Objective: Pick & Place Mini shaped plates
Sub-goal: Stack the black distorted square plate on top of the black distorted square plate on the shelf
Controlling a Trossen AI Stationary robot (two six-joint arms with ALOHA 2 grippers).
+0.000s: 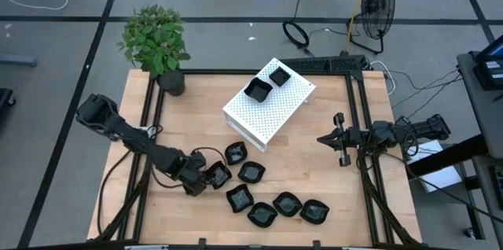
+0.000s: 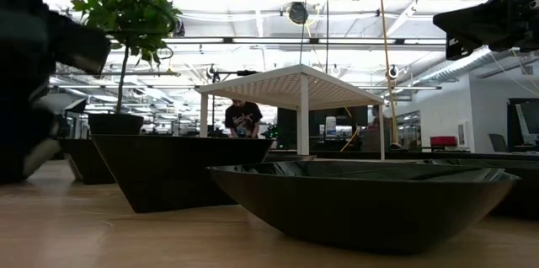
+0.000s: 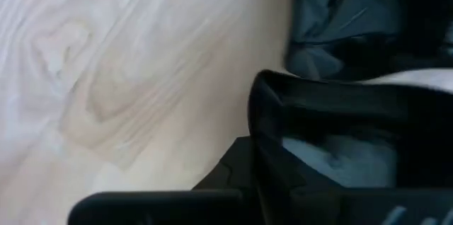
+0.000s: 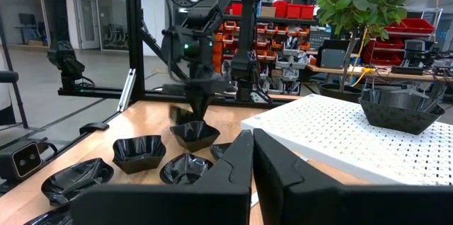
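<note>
Two small glossy black square dishes are sitting upright atop the white perforated box. Seven glossy black wavy-rimmed dishes are lying clustered on the near wooden tabletop; another one to their left is being pinched.

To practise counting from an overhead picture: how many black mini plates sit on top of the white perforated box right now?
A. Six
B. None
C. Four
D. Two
D. The high view shows two black mini plates side by side on the white perforated box; all the others lie on the wooden table nearer the front edge.
</note>
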